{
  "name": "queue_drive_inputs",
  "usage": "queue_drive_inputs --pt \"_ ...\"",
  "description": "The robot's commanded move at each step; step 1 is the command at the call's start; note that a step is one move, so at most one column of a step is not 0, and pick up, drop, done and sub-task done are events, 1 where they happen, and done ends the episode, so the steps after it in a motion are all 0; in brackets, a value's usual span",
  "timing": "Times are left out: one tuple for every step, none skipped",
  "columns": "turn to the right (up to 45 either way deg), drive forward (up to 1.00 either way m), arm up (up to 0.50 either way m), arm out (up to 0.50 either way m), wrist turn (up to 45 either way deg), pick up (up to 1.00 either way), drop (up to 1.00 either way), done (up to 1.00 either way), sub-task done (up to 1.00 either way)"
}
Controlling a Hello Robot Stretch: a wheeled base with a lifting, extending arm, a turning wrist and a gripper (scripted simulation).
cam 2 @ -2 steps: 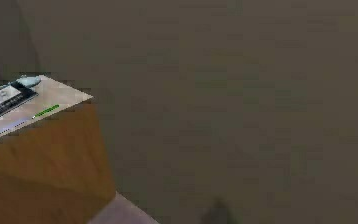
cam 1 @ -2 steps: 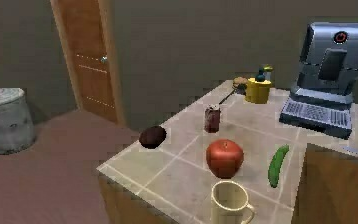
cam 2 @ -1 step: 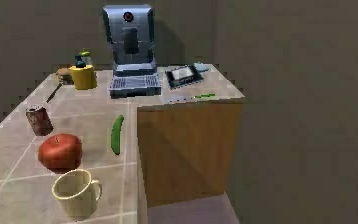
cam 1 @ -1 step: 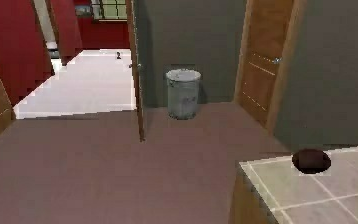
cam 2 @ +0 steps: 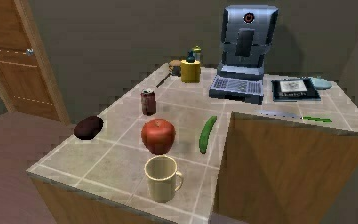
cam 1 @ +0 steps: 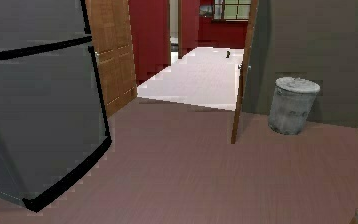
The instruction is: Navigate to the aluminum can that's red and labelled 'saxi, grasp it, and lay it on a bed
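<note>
Arm side view: a tiled counter (cam 2: pixel 107 160) is seen, with a small red can (cam 2: pixel 148 101) standing upright near its middle, toward the far side. A red apple (cam 2: pixel 159 134) is placed just in front of the can, slightly to the right, apart from it. A cream mug (cam 2: pixel 164 179) is set nearer still, upright, handle to the right. A green cucumber (cam 2: pixel 207 133) is laid to the right of the apple, and a dark brown lump (cam 2: pixel 88 127) is noted near the counter's left edge. A coffee machine (cam 2: pixel 245 50) and a yellow pot (cam 2: pixel 192 68) are found at the far end. A wooden door (cam 2: pixel 17 55) is seen at the left.

Forward view: a dark grey fridge (cam 1: pixel 37 100) is seen at the left, a metal trash can (cam 1: pixel 292 105) at the right, and a doorway (cam 1: pixel 202 60) to a white-floored, red-walled room between them.

Gripper: state cannot be told.
</note>
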Motion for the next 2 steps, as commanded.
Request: queue_drive_inputs --pt "0.0 0.0 0.5 0.0 0.0 0.0 0.0 0.0 0.0" --pt "0.0 0.0 0.38 0.0 0.0 0.0 0.0 0.0 0.0"
